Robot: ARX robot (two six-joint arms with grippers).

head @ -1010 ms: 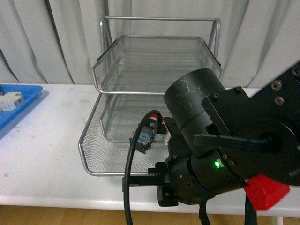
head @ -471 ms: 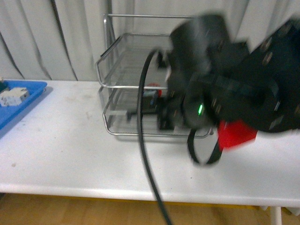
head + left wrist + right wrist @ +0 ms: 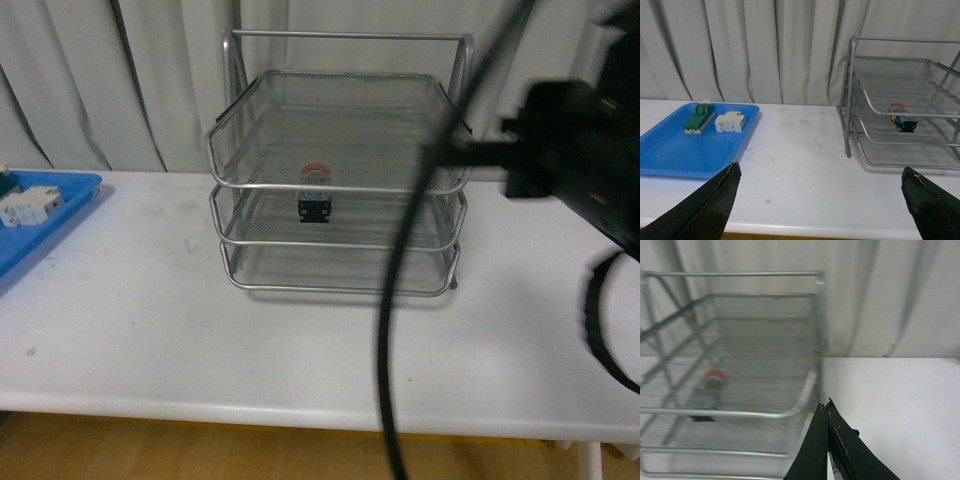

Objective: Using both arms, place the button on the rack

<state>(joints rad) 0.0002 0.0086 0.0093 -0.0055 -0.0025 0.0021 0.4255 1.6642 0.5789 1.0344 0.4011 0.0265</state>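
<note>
The button, with a red cap and dark body, lies inside the silver wire rack, behind the upper front rims. I cannot tell which tier holds it. All three trays sit flush in the frame. The button also shows in the left wrist view and the right wrist view. My left gripper is open and empty over the table, left of the rack. My right gripper is shut and empty beside the rack's right front corner. The right arm is blurred at the right.
A flat blue tray at the left holds a green block and a white blocky part. It also shows in the front view. A black cable hangs in front of the rack. Curtains hang behind the white table.
The tray that was pulled out with the button in it is now slid into the rack. The right arm has drawn back up and to the right, clear of the rack.
</note>
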